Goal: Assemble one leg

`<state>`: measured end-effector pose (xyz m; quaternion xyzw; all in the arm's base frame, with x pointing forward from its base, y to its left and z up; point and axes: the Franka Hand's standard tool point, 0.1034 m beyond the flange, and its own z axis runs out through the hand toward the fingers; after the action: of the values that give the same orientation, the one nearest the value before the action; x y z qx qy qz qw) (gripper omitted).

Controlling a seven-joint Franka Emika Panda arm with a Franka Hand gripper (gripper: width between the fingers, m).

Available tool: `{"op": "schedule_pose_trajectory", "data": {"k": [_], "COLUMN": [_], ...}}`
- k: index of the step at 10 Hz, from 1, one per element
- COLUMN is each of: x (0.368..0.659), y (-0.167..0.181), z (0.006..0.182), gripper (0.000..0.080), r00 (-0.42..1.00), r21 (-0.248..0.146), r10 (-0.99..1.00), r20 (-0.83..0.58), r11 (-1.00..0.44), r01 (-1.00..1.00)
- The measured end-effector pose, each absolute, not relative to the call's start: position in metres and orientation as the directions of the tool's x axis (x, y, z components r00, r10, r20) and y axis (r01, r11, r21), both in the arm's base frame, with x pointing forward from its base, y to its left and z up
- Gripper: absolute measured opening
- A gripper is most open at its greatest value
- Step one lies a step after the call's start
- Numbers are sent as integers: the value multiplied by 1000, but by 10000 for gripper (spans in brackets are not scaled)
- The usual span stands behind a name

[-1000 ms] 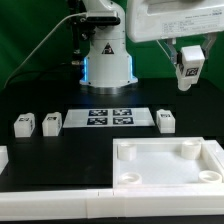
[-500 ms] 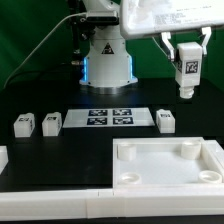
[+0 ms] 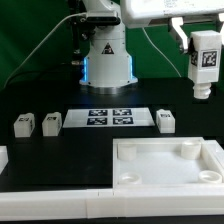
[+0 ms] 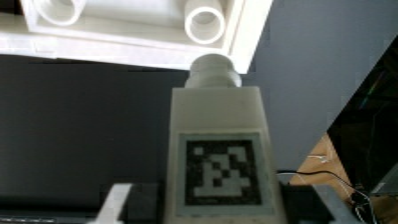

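starting at the left edge of the exterior view: a white part (image 3: 3, 156) is cut off by the frame, low on the black table (image 3: 40, 160). just right of it and a little higher, the first loose leg (image 3: 23, 125) and the second loose leg (image 3: 50, 122) stand close together but apart, each showing a black-and-white square tag.

on to the centre: the marker board (image 3: 110, 118) lies flat with two rows of such tags, and behind it rises the arm's base (image 3: 107, 55), blue light at its side.

right of the board, a third loose leg (image 3: 166, 120) stands near the far rim of the tabletop (image 3: 160, 150), the big white tray filling the lower right, with round sockets in its corners.

and in the upper right, the gripper (image 3: 203, 40) has the leg (image 3: 205, 62) clamped upright between its fingers, well above the table, tag facing the camera, narrow stub pointing down.

the wrist view looks along that leg (image 4: 217, 150): its tag pattern (image 4: 222, 172) is a sharp black-and-white code, and its round tip (image 4: 214, 68) points toward the tabletop (image 4: 125, 45), where two sockets show.
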<state>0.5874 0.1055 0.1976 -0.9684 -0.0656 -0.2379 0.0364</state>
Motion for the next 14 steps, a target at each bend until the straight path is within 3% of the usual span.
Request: {"op": "schedule_pose_trajectory", "data": {"k": [2,4,9,14], "x": [587,580,604,622], "y": [107,111,113,116], "z": [195,166,139,137], "gripper": [294,294,294,294], "r00": [874,867,877,872], "r21": [-41,-48,-67,-72], "r10": [110,114,89,87], "r20": [473,484,472,482], "r11": [-988,-986,-988,-988], "r01": [147,157,137,138]}}
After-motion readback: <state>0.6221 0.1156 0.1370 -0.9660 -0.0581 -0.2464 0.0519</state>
